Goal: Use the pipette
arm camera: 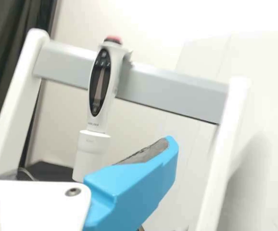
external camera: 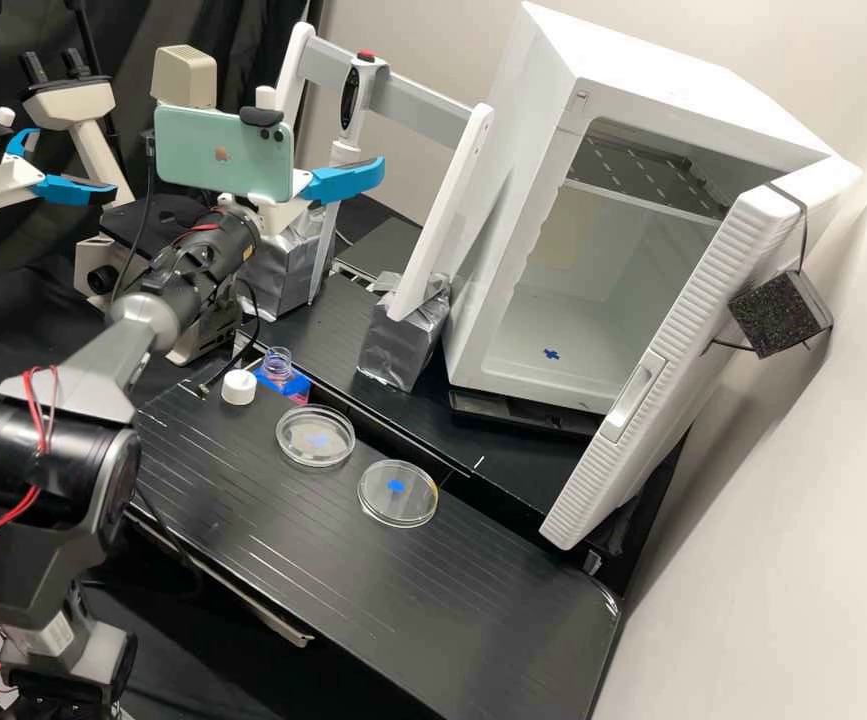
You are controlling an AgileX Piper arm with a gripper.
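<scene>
The pipette [external camera: 354,95] hangs on its stand [external camera: 435,108] at the bench's far side, so taking, filling, emptying and returning it all seem left. The gripper [external camera: 338,158] has its fingers [arm camera: 134,187] spread, empty; the bottle [external camera: 277,367] stands uncapped.

So our high view sits off the arm [external camera: 133,340], looking forward and down at a middling slant, set back enough to fit in the bench [external camera: 473,600] and the open white cabinet [external camera: 513,180]. Our wrist view rides on the arm and faces the stand [arm camera: 172,91] roughly level, from much nearer. Both views share that stand, the pipette [arm camera: 99,91] on it and some pale wall [arm camera: 139,24] behind.
</scene>
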